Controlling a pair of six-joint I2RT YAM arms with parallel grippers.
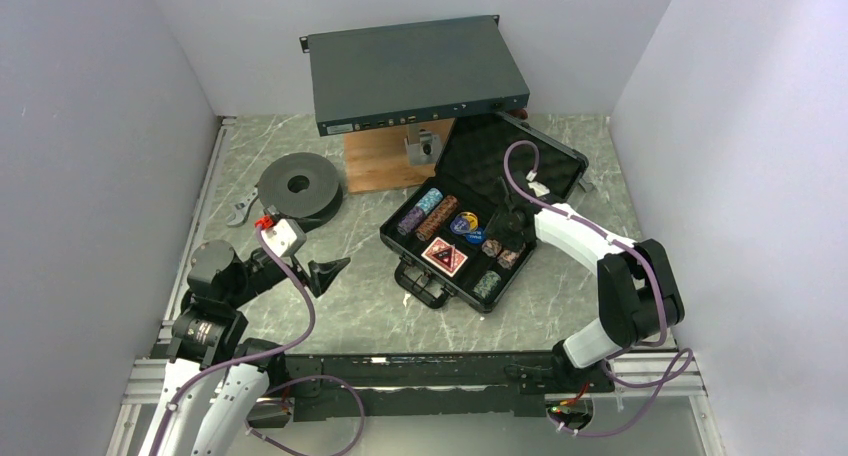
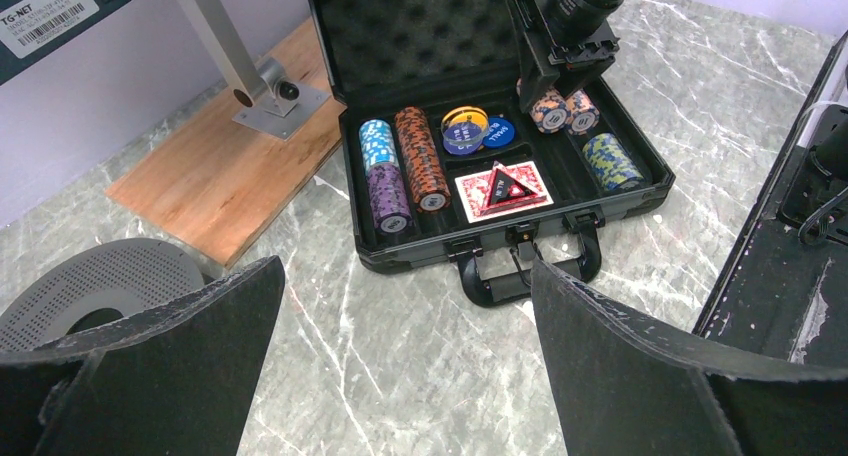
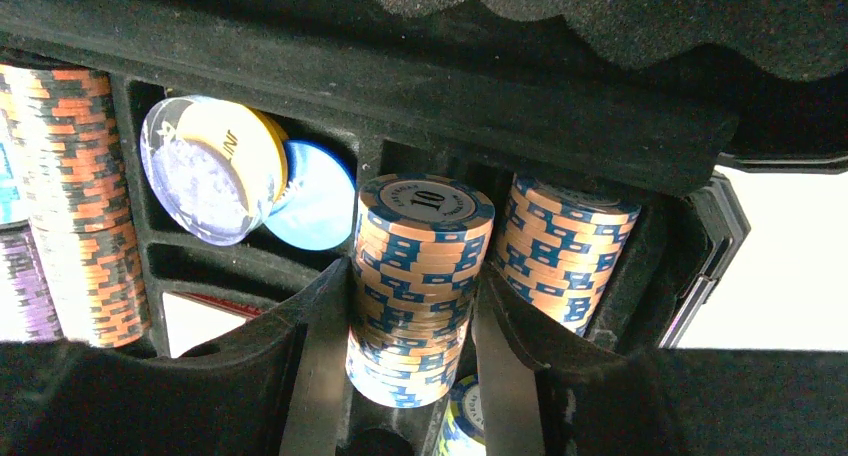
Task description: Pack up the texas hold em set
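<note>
Marbled table (image 1: 560, 296), filling the middle of the top view; grey electronics box (image 1: 410, 71) raised at upper centre, over a wooden board (image 1: 375, 166); black hard case (image 2: 420, 26) lying open right of centre, foam-lined lid tilted up toward the upper right, handle toward the lower edge; dark round spool (image 1: 300, 186) flat at centre left, well apart from the case.

Left gripper (image 1: 337, 274) at lower left, fingers spread wide, nothing between them, clear of the case; right gripper (image 3: 410, 316) reaching into the right part of the case, fingers pressed on both sides of a tilted peach-and-blue chip roll (image 3: 420, 276) marked 10.

Case contents, left wrist view: second peach-and-blue roll (image 2: 583, 114) just beside the gripped one; blue-and-yellow roll (image 2: 612, 161) lying in the right compartment; orange-and-black roll (image 2: 420, 156), light-blue roll (image 2: 377, 141) and purple roll (image 2: 388, 198) lying in the left compartments; red-backed card deck (image 2: 535, 181) in the middle front compartment, red-black triangle (image 2: 500, 184) resting on it; yellow button (image 2: 465, 121) and blue button (image 2: 495, 134) in the compartment behind the deck.
</note>
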